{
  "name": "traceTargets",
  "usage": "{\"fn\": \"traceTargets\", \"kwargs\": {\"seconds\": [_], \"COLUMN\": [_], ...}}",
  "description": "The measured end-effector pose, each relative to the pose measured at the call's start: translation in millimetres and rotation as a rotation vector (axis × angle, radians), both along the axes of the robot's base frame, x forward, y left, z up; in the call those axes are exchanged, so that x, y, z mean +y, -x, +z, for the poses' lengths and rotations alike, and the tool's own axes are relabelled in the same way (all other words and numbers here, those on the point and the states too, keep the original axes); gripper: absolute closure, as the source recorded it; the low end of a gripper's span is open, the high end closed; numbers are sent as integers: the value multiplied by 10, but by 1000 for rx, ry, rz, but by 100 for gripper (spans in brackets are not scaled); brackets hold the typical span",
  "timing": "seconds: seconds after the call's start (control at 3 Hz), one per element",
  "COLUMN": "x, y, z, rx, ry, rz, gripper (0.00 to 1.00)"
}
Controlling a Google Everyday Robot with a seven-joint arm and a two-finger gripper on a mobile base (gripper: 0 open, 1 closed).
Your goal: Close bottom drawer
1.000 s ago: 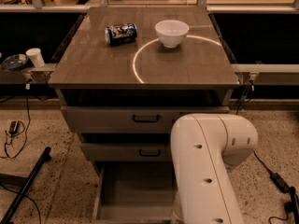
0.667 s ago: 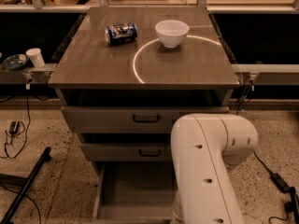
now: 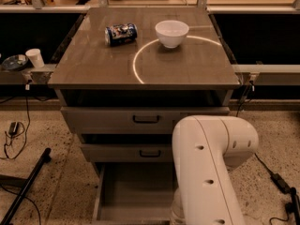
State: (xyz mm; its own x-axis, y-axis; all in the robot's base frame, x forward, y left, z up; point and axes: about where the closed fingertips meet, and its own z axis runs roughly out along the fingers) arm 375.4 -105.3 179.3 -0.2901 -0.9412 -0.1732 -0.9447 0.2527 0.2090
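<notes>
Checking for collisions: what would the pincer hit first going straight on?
Cannot tell: the pincer is out of view, somewhere beyond the white arm. That arm hangs over the open bottom drawer, so possibly its tray.

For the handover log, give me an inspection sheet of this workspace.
Surface: cabinet top holds a can on its side and a white bowl.
Job's things: bottom drawer is pulled open, nothing seen inside; its right part is hidden by the arm.
Clutter: cup on the left ledge.
Grippers: gripper not in view; only the white arm shows, lower right.
Cables: cables on the floor, left and right.
Surroundings: speckled floor, black pole lower left.
</notes>
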Motion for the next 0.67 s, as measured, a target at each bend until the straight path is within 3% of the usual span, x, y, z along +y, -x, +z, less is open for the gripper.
{"fn": "traceTargets", "kwargs": {"seconds": [0.67], "x": [-17], "y": [14], "z": [18], "rx": [6], "ry": [-3], "rz": [13], "gripper": [100]}}
